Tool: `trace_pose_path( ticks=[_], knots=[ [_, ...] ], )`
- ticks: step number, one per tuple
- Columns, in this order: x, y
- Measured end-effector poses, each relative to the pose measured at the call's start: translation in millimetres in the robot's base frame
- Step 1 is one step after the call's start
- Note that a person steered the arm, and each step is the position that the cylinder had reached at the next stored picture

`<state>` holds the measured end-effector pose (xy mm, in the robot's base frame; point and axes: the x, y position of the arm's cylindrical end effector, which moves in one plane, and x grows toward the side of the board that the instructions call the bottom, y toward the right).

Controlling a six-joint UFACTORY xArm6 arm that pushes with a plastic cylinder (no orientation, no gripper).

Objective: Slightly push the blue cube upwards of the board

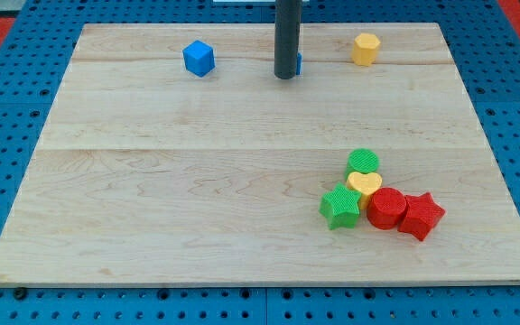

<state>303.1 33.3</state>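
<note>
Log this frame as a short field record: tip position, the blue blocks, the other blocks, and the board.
tip: my tip rests near the view's top centre
blue cube: blue cube lies apart, to the view's left of the tip
hidden block: blue block mostly behind the rod, shape unclear
yellow block: yellow block at the view's top right
cluster: green round block, yellow heart, green star, red round block, red star packed together
board: wooden board
</note>
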Motion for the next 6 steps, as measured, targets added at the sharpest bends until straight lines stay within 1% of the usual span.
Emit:
trace_pose_path(
  ticks=[1, 2, 3, 5, 6],
  knots=[
    [-14, 9],
    [-1, 5],
    [32, -54],
    [22, -138],
    [-2, -139]
  ],
)
